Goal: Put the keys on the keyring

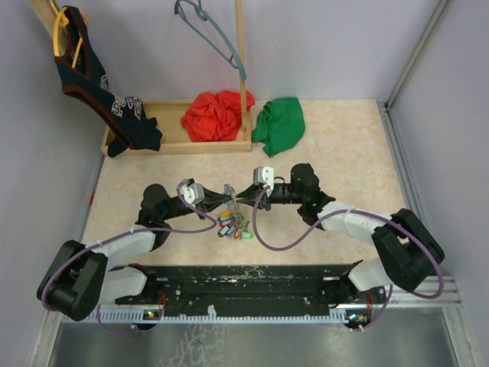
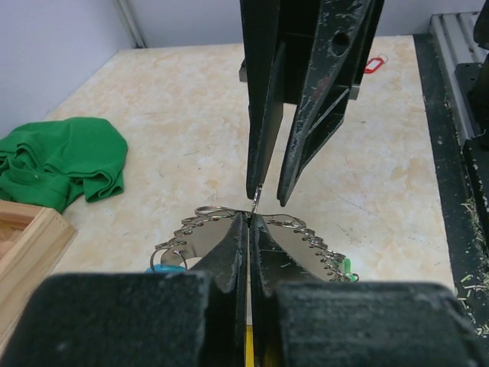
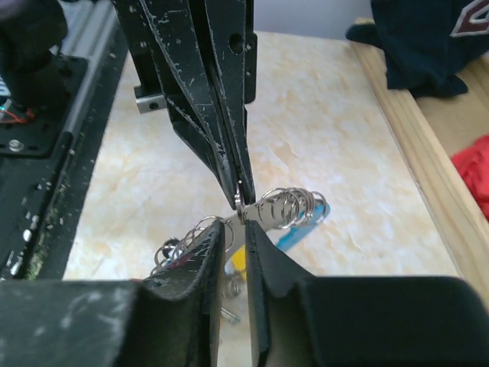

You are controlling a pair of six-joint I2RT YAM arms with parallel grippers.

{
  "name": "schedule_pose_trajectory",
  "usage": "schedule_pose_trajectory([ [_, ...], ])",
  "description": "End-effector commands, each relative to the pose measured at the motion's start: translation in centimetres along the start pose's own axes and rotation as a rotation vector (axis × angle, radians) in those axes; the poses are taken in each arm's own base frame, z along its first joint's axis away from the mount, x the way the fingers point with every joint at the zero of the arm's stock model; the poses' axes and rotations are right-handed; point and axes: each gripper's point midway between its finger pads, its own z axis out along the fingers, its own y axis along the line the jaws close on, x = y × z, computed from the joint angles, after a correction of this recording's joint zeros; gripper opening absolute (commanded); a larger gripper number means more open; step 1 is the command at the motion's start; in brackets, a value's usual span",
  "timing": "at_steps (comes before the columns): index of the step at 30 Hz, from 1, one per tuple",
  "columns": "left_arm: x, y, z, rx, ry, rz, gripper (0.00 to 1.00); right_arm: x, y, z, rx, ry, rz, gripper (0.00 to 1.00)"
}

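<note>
Keys with coloured tags are bunched near the middle of the table, directly below the point where the 2 grippers meet tip to tip. The keyring is seen as a grey metal curve strung with small wire rings. It emerges on either side of the left gripper, whose jaws are clenched, and it is judged to be gripped there. The right gripper is presented from the opposite side with its jaws narrowly apart about a thin wire ring; whether that ring is pinched cannot be told.

The step in hand is judged to be the threading of 1 key ring onto the loop. The next move calls for the loop to be held steady while the ring is worked along it, with very fine alignment.

The loop's opening is hidden behind the fingers, and the keys already threaded cannot be counted. A red tag lying well apart cannot be confirmed as a key.

Farther back are shown a green cloth, a red cloth in a wooden tray, a dark garment and a hanger.
</note>
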Motion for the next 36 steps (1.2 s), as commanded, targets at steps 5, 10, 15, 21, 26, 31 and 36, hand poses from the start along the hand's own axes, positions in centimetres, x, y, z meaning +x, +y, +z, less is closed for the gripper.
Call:
schedule_pose_trajectory([
  [5,2.2,0.9,0.6,-0.017,0.194,0.042,0.0,0.4,-1.8,-3.2,0.147,0.166,-0.133,0.25],
  [10,2.4,0.6,0.8,-0.002,0.213,0.037,0.0,0.5,-1.8,-2.8,0.106,0.172,-0.142,0.25],
  [15,2.2,0.3,1.3,0.019,0.227,0.035,0.0,-0.3,-2.1,-1.8,0.063,0.14,-0.155,0.26],
  [21,0.7,0.1,2.0,0.039,0.204,0.045,0.0,-1.5,-2.9,-1.9,0.089,0.13,-0.205,0.26],
  [26,0.0,0.1,2.4,0.055,0.186,0.042,0.0,-1.8,-2.9,-1.8,0.072,0.139,-0.218,0.26],
  [31,-0.1,0.1,2.6,0.062,0.178,0.041,0.0,-1.8,-2.4,-1.5,0.028,0.13,-0.209,0.24],
  [36,-0.3,0.1,2.8,0.067,0.168,0.04,0.0,-1.8,-2.0,-1.1,-0.015,0.123,-0.195,0.21],
])
